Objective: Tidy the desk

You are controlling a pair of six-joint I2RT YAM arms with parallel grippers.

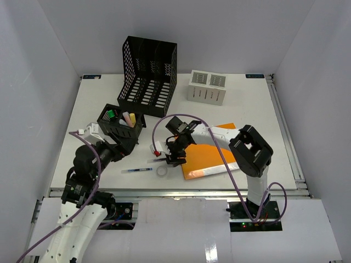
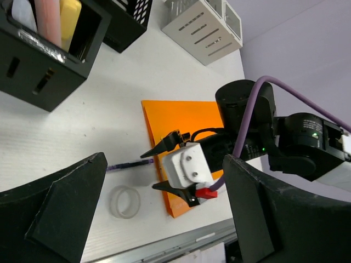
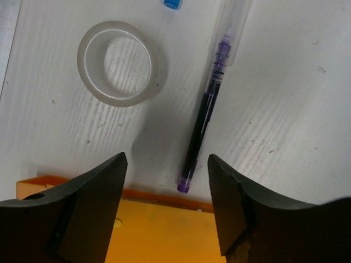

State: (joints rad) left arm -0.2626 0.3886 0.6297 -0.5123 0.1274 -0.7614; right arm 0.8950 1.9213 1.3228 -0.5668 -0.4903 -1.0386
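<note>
Right gripper (image 3: 167, 159): jaws apart, straddling pen (image 3: 205, 118) tip, nothing clamped. Pen flat on desk (image 1: 247, 109) beneath arms, beside orange folder (image 3: 164, 235) edge. Left gripper (image 2: 164, 159) wide, empty. Best: centre on barrel, clear of tape ring (image 3: 118, 63), then close.

The desk (image 1: 249, 112) is a large flat white rectangle lying level, long sides running 9 to 3 o'clock (faintly scuffed up close), with a metal rail (image 1: 175, 191) along its 6 o'clock edge.
</note>
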